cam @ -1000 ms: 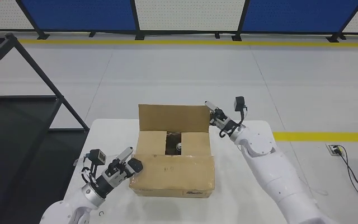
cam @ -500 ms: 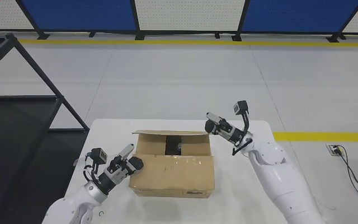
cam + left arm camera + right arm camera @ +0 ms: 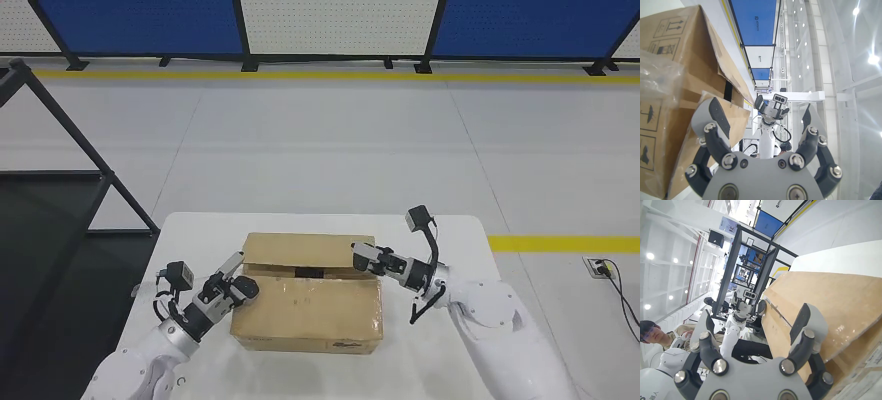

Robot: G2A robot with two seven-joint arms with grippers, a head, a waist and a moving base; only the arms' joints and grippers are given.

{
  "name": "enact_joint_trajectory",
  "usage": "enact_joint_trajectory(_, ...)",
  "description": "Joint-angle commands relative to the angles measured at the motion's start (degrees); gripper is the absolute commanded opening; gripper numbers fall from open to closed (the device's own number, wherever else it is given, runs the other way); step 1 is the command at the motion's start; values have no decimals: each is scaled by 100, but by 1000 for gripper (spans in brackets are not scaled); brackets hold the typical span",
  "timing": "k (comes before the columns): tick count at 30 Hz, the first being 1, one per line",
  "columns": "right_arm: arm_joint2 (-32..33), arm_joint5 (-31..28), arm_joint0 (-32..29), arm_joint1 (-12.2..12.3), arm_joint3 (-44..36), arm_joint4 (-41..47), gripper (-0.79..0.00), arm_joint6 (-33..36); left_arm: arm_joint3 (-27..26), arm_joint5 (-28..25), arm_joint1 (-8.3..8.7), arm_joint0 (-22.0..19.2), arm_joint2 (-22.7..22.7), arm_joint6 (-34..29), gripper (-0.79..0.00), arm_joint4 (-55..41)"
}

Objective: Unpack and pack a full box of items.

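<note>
left gripper [image 3: 238, 277]: fingers spread, holding nothing, at the top corner of the left end of the box [image 3: 305, 305]; can't confirm contact. box sits mid-table [image 3: 200, 235], long axis left to right between the arms. far top flap is still tilted up, with a clear open gap [image 3: 310, 272] at the seam. right gripper [image 3: 363, 257]: also spread and empty, one finger on the far flap's right end. judgement: right arm is nearer the seam, which lies just toward the robot from it.
</note>
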Motion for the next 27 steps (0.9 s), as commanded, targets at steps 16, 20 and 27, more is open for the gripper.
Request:
enact_joint_trajectory(16,-73,1212,46,49,66,233,0,379,-84,-67,-36,49,-19,136,0,17)
enact_joint_trajectory(20,-201,1348,182,31,250,222,0,373,-107,-132,-46,81,-66,182,0,-29)
enact_joint_trajectory(27,-371,1270,334,-6,456,339,0,433,-96,-388,-53,229,-461,329,0,-479)
